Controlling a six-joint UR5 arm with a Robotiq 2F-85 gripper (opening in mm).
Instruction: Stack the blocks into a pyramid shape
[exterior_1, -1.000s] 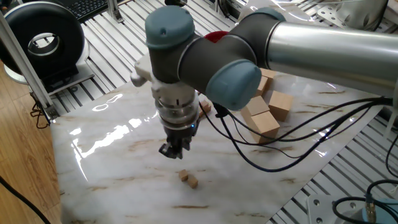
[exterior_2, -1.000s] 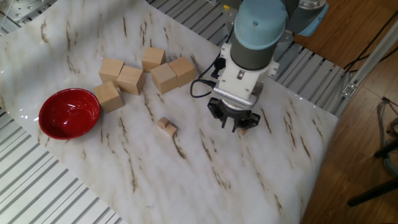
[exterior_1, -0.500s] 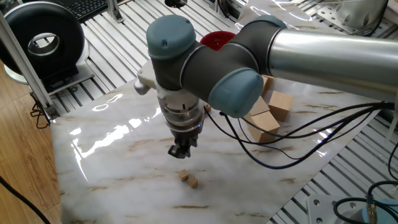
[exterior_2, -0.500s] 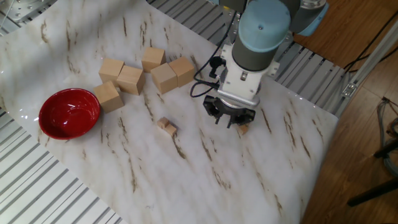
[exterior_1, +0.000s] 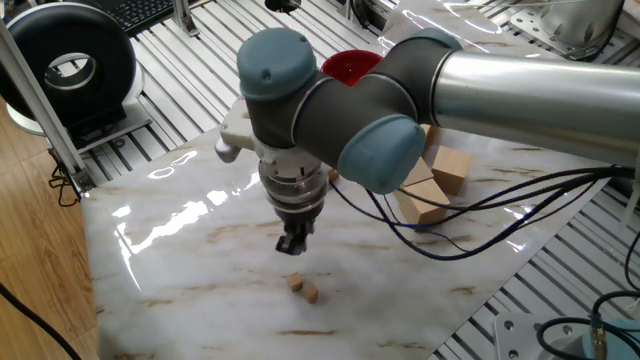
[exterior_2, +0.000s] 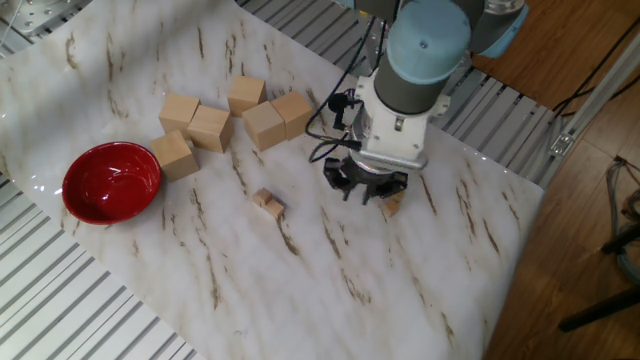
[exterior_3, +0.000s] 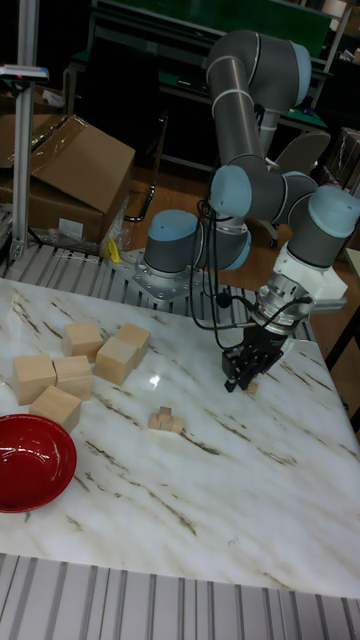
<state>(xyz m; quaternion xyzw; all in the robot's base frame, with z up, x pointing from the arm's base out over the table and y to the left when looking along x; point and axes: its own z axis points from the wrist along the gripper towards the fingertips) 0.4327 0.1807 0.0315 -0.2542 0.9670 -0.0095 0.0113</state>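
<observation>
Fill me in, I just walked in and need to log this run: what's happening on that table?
A single robot arm is working over a marble-patterned table. Its gripper hangs low by one tiny tan cube; it holds nothing. A small cluster of tiny cubes sits apart from it, in the middle of the table. Six large wooden blocks and a red bowl sit off to one side, untouched.

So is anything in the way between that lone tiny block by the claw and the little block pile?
Nothing visible is. The lone cube sits beside the gripper, and only bare marble lies between it and the small pile. The large blocks sit off to the side.
</observation>
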